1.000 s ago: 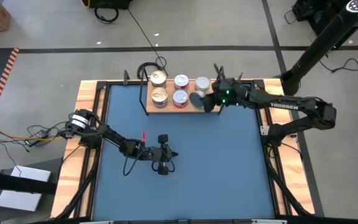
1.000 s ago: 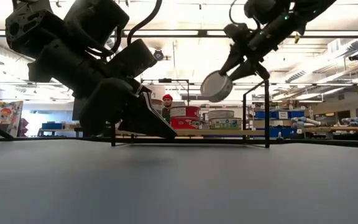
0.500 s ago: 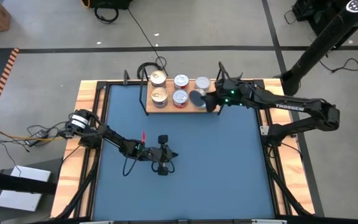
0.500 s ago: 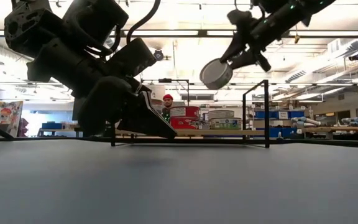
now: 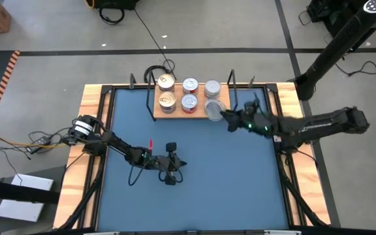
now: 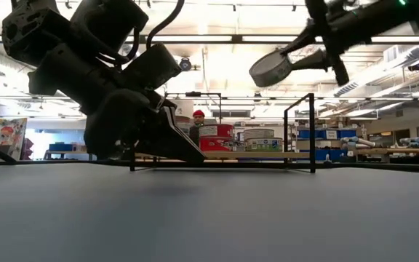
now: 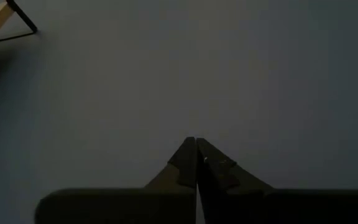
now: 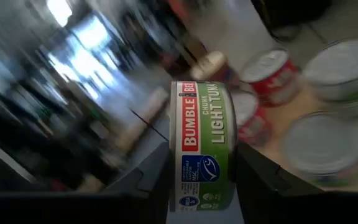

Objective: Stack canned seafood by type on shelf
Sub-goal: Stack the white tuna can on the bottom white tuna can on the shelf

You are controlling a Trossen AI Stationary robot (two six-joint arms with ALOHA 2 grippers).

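The shelf stands at the table's far edge. On it stand two gold-topped tins, two red-sided tins and two silver tins. My right gripper is just off the shelf's right near corner, high above the table, shut on a green-and-white labelled tuna can, which shows tilted in the low view. Low over the blue table, left of its middle, my left gripper waits shut with nothing between its fingers. My right gripper pinches the tuna can by its two flat faces, one finger on each, so the label band faces the wrist camera. The fingers come about level from the table's right. The can is tilted on edge, lifted clear, higher than the shelf's wire frames.
Black wire frames stand up at the shelf's left end and right end. Bare blue table lies in front of the shelf. A black rail runs round the blue table. A person shows far behind the shelf.
My right gripper has carried the tuna can away from over the shelf's right end, toward the table's right and near edges. It has rolled on the way, so the can has turned from nearly face-on to more edge-on in the low view. The grip has stayed shut.
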